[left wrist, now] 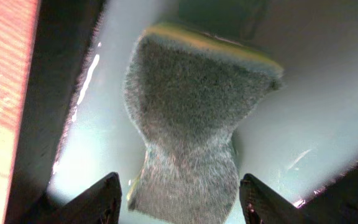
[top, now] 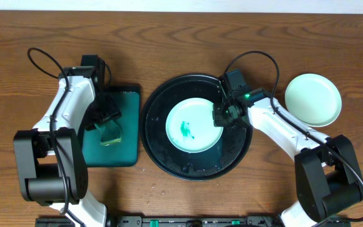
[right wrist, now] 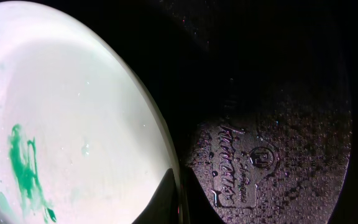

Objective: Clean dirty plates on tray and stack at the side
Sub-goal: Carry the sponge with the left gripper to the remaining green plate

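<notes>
currently the dirty plate (top: 197, 140) lies flat in the middle of the black tray (top: 159, 151), a teal smear (top: 187, 130) left of its centre. its right rim is taken by the right gripper (top: 223, 115), whose jaws are closed thin on the edge, so the plate appears to be pinned in place for wiping. that hold should be kept low and firm, so the plate is neither tipped nor slid across the wet tray when it is rubbed.

over on the dark green sponge tray (top: 128, 126), the sponge (left wrist: 191, 118) stands between the fingers of the left gripper (top: 109, 132). the jaws are set just beside its flanks; whether it is actually squeezed cannot be told. a full, centred pinch should be secured before lifting, with the scouring face left free to be pressed onto the smear.

a clean mint plate (top: 313, 99) rests on the table to the right, well apart from the tray, where the stack is judged to be built.
</notes>
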You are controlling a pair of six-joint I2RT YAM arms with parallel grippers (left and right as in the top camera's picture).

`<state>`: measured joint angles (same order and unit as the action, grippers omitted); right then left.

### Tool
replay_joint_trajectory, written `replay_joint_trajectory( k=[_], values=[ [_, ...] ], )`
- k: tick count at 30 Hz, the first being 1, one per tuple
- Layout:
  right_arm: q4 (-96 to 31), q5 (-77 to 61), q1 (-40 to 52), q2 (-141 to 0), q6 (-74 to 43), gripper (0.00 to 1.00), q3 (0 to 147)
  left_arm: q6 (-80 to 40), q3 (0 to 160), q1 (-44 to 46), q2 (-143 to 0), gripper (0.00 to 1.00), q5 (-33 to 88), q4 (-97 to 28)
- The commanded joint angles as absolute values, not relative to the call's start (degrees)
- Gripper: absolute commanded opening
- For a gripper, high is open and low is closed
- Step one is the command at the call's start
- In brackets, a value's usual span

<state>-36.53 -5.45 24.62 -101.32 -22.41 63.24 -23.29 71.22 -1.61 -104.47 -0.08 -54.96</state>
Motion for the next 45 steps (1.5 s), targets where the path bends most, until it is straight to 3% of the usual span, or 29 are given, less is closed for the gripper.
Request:
replay_joint_trajectory(
  k=[1,4,8,10,17,29,36,45],
  values=[
    [-36.4,-3.9,24.8,-101.6,-23.5,0.01,62.9,-22.5,67.6,-1.5,-104.6,0.61,0.7,-53.1],
    [-36.4,-3.9,24.8,-101.6,-23.3,0.01,62.9,-22.3,65.1,-1.5,-104.6,0.56,0.9,-50.3],
    [-36.8,-3.9,24.8,-101.6,-23.1,0.01,62.9,-22.1,63.9,-1.5,-104.6,0.39,0.9,-48.2],
    [-37.1,-4.1,24.8,-101.6,-23.1,0.01,62.9,-22.1,63.9,-1.5,-104.6,0.38,0.9,-47.6],
    [-37.2,-3.4,24.7,-101.6,-23.8,0.01,61.9,-22.0,63.9,-1.5,-105.1,0.07,1.3,-45.5],
    [-28.1,-3.3,23.6,-101.6,-27.6,0.01,53.4,-19.7,64.1,-1.4,-103.3,0.07,3.7,-44.7],
    [-28.0,-3.4,23.6,-101.6,-27.6,0.01,53.2,-19.7,64.1,1.3,-91.9,0.07,4.6,-45.6],
    [-26.1,-6.1,24.4,-101.6,-27.1,0.01,53.2,-17.8,64.1,7.0,-83.9,0.07,21.7,-46.4]
  ],
)
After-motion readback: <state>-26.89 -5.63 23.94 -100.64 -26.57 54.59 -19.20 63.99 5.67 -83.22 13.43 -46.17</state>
